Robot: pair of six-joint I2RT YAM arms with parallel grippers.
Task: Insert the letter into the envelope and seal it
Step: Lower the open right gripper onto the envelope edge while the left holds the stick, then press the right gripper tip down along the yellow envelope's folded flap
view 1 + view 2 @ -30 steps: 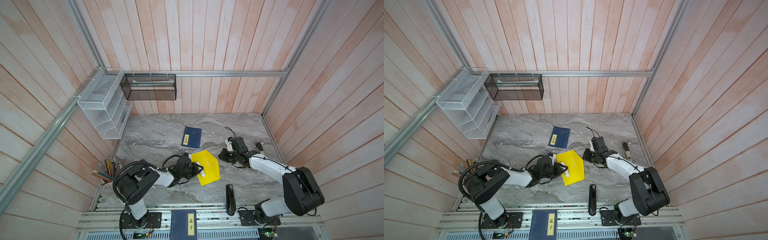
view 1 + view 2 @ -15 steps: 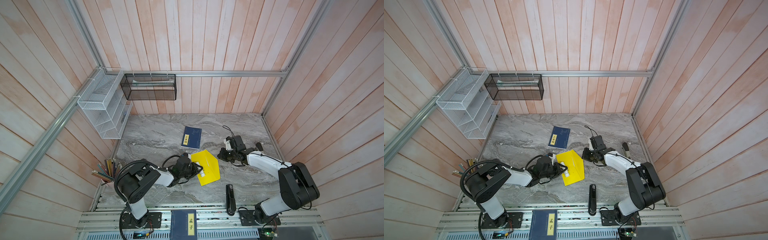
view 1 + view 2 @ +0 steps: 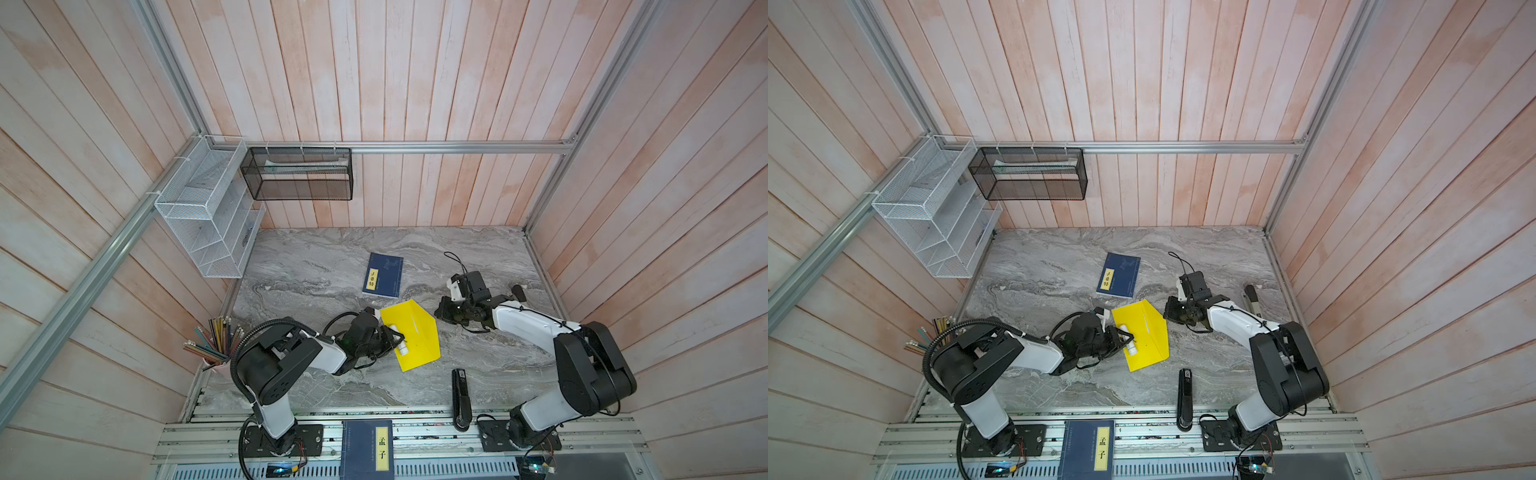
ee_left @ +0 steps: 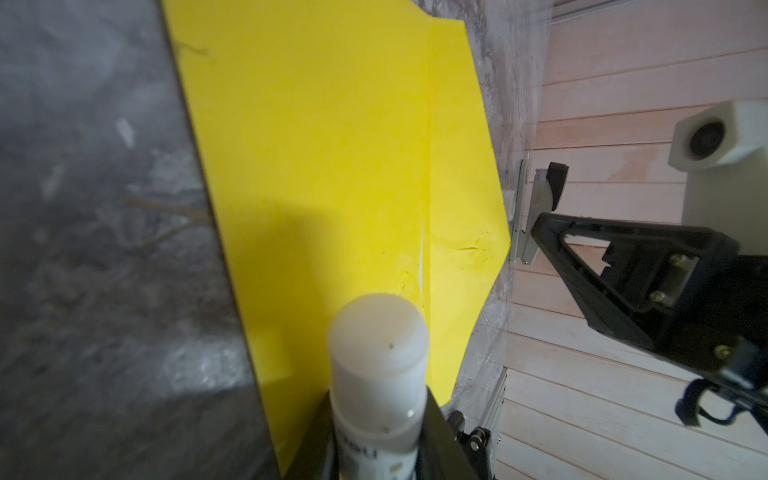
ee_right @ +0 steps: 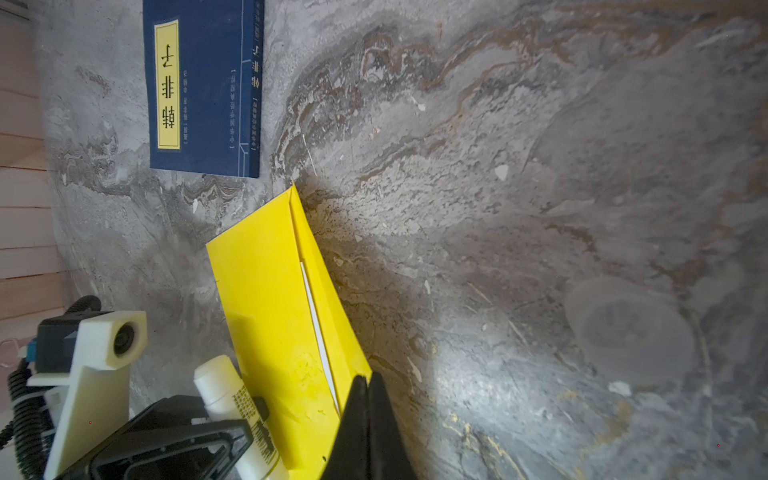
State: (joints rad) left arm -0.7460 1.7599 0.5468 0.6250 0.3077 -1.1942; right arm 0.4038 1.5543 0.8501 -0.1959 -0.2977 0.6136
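One bright yellow flat paper envelope [image 3: 411,334] lies on the grey marble tabletop [image 3: 316,266], mid-front, between both arms; its long axis runs diagonally, from near the book toward the front edge, with the flap [image 3: 1156,332] on the side facing the right arm. One thin white letter [image 5: 318,328] is visible only as a sliver inside the envelope mouth. Two dark blue books with yellow labels: one [image 3: 383,275] lies on the table just behind the envelope, the other [image 3: 368,449] at the front rail. One white glue stick [image 4: 378,365] is clamped in the left gripper [image 3: 392,338], over the envelope. The right gripper [image 5: 368,419] has its jaws together, at the flap edge; contact unclear. One black stapler [image 3: 460,399] lies front right.
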